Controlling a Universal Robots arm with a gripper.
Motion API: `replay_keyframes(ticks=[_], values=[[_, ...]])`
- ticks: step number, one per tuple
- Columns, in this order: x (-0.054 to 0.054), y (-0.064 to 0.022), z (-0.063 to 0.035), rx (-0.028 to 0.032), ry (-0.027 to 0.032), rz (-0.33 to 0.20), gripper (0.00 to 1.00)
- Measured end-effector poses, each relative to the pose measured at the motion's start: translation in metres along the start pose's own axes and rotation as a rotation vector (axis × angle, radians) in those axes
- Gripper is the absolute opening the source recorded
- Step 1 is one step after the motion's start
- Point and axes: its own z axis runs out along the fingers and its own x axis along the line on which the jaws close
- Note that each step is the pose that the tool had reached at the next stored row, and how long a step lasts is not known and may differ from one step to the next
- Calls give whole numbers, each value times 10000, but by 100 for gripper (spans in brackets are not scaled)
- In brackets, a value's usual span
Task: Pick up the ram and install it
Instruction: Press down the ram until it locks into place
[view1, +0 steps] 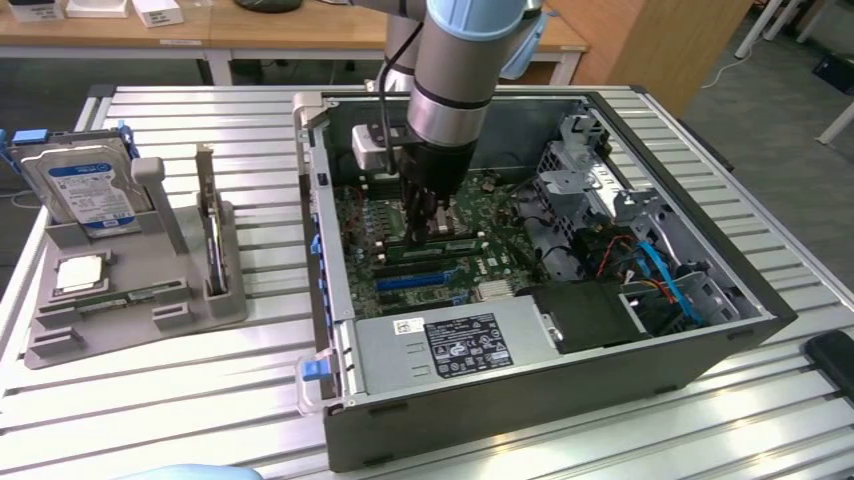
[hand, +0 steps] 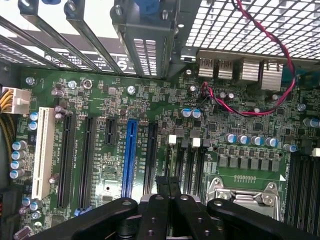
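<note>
On the exterior view's left of the open computer case (view1: 667, 330) sits a grey holder tray (view1: 200, 310); a hard drive (view1: 87, 185) stands at its far end, and a ram (view1: 150, 294) lies flat in a slot near its front edge. Inside the case, the gripper (view1: 424, 238) hangs low over the motherboard (view1: 414, 260), fingers (hand: 165, 187) closed, holding another ram by its top edge, tips just above the board.

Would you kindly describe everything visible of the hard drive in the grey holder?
The hard drive is a flat, silvery metal box with a white and blue label on its face. It stands upright, tilted slightly back, in a slot of the grey holder, at the exterior view's left of the computer case.
</note>
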Motion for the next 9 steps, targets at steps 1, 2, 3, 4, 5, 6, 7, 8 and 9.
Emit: replay_keyframes(ticks=[1, 2, 3, 4, 5, 6, 7, 8, 9], values=[[0, 0, 2, 8, 0, 0, 10], [0, 0, 4, 17, 1, 1, 10], [0, 0, 5, 26, 3, 1, 10], [0, 0, 7, 36, 3, 1, 10], [0, 0, 9, 45, 4, 1, 10], [0, -1, 11, 54, 5, 1, 10], [0, -1, 13, 64, 7, 1, 10], [0, -1, 14, 72, 9, 1, 10], [0, 0, 16, 82, 12, 2, 10]])
